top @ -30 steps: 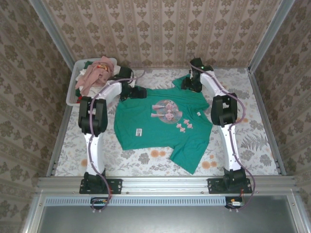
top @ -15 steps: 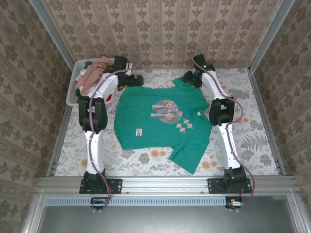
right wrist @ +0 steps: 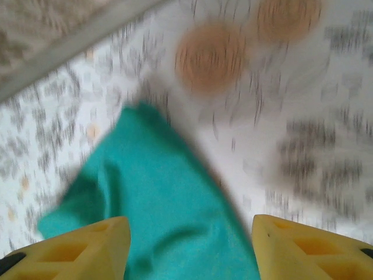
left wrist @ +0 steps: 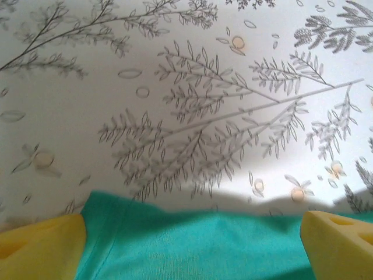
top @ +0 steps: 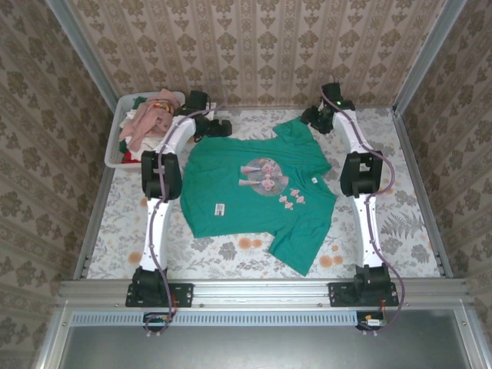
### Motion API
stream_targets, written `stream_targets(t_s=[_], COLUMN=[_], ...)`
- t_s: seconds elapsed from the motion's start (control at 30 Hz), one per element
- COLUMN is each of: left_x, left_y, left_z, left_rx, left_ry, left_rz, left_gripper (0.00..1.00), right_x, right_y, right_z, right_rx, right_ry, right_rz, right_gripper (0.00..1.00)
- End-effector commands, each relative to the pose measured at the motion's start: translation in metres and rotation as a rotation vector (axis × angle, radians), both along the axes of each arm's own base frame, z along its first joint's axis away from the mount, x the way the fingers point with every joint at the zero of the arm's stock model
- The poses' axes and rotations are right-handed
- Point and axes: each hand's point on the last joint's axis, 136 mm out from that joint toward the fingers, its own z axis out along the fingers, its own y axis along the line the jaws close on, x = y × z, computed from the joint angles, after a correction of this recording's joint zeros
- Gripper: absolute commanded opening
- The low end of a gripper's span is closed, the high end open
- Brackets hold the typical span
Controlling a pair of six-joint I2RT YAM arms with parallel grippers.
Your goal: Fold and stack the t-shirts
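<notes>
A teal-green t-shirt (top: 261, 192) with a round pink-grey chest print and a small white tag lies spread flat in the middle of the table. My left gripper (top: 221, 127) hovers at its far left corner. The left wrist view has that gripper (left wrist: 192, 245) open, its yellow fingers (left wrist: 41, 248) wide apart over the teal cloth edge (left wrist: 192, 233). My right gripper (top: 314, 118) is at the far right sleeve. The blurred right wrist view has it (right wrist: 192, 248) open too, with the teal sleeve (right wrist: 169, 192) between its fingers (right wrist: 315, 245). More pink and white shirts (top: 154, 115) are heaped in the tub.
A white plastic tub (top: 114, 157) stands at the far left corner of the table. The flower-patterned tabletop (top: 400, 207) lies bare to the right of the shirt and along the near edge. Patterned walls close in the back and both sides.
Both grippers have moved toward the far wall, from over the shirt to its far edges, the right one also going rightward. The shirt has barely shifted.
</notes>
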Motion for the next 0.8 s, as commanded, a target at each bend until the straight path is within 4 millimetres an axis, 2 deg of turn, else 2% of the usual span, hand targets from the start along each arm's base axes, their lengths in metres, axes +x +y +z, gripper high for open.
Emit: stream_targets(t_s=[0.0,0.07,0.13,0.17,0.23,0.37,0.47,0.57,0.67,0.77], left_x=[-0.004,-0.002,-0.002,-0.004,-0.010,-0.026,-0.050,-0.083,-0.124,-0.156], left_y=[0.004,0.006,0.008,0.008,0.003,-0.005,-0.007,-0.012,-0.027,-0.028], left_z=[-0.030,-0.032,-0.026,-0.020,0.002,0.065,0.104,0.130,0.137,0.135], left_rx=[-0.017,-0.036,-0.047,-0.047,-0.054,-0.057,-0.069,-0.070,-0.080,-0.104], left_ry=[0.092,0.103,0.103,0.098,0.064,-0.058,-0.122,-0.180,-0.218,-0.226], left_rz=[0.024,0.041,0.050,0.054,0.043,0.021,0.013,-0.003,-0.056,-0.058], left_gripper=[0.96,0.95,0.94,0.94,0.94,1.00,1.00,1.00,1.00,1.00], right_x=[-0.042,-0.067,-0.083,-0.089,-0.092,-0.089,-0.088,-0.086,-0.080,-0.068], right_y=[0.043,0.059,0.071,0.077,0.082,0.085,0.088,0.089,0.091,0.086], right_z=[0.077,0.078,0.071,0.065,0.049,0.016,0.000,-0.018,-0.035,-0.048], right_rx=[-0.077,-0.098,-0.127,-0.147,-0.209,-0.255,-0.262,-0.262,-0.268,-0.257], right_ry=[-0.071,-0.080,-0.078,-0.060,-0.023,0.060,0.093,0.133,0.176,0.213], right_rz=[0.159,0.188,0.209,0.220,0.228,0.215,0.211,0.205,0.203,0.172], right_gripper=[0.61,0.61,0.60,0.57,0.52,0.43,0.43,0.43,0.45,0.48])
